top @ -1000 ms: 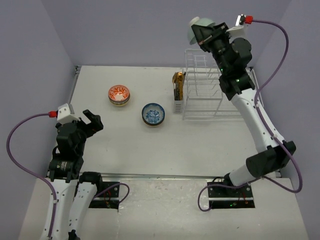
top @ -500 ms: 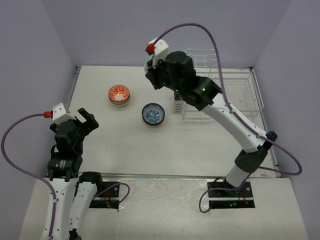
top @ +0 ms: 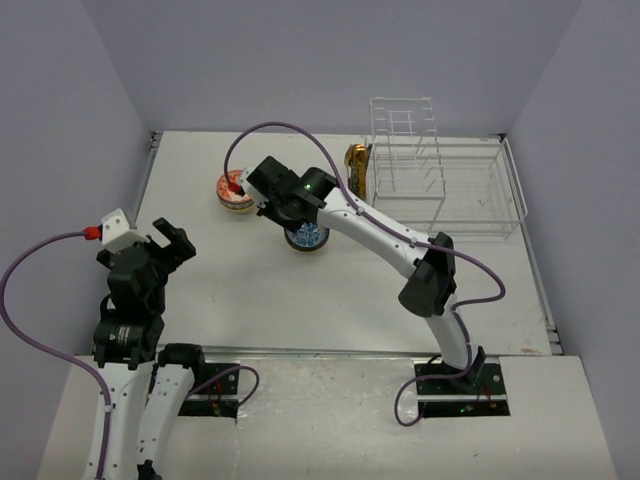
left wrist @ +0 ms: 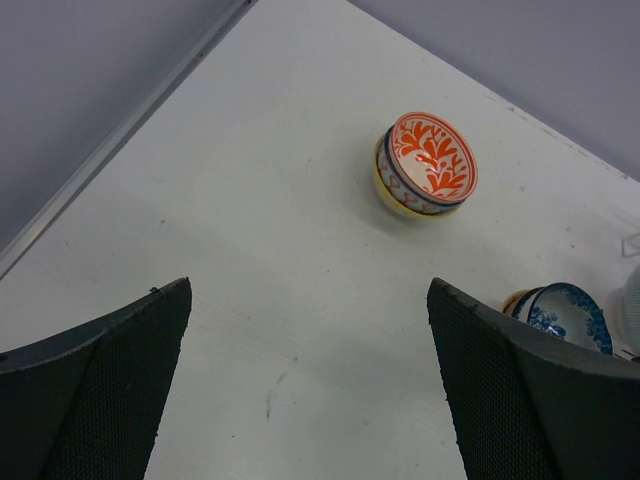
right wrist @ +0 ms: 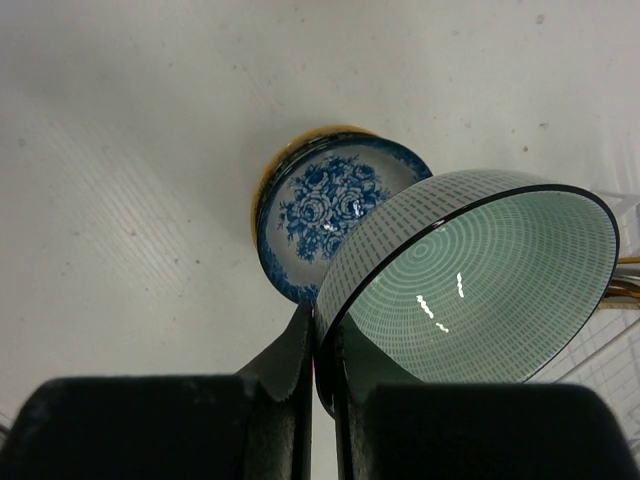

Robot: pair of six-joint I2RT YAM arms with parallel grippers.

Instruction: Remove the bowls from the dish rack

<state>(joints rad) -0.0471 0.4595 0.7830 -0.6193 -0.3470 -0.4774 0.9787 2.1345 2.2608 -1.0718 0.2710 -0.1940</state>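
Note:
My right gripper is shut on the rim of a pale teal bowl and holds it tilted, just above and beside the blue flowered bowl on the table. In the top view the right gripper reaches left over the blue bowl; the teal bowl is hidden under the arm. An orange-red bowl stands further left and shows in the left wrist view. The white wire dish rack at the back right shows no bowls. My left gripper is open and empty over bare table.
A gold-brown utensil holder stands at the rack's left end. Rack wires show at the right edge of the right wrist view. The blue bowl sits at the right in the left wrist view. Purple walls enclose the table.
My right arm has swung from high over the rack leftwards and down with the teal bowl, to beside the blue bowl. The left arm has barely moved.

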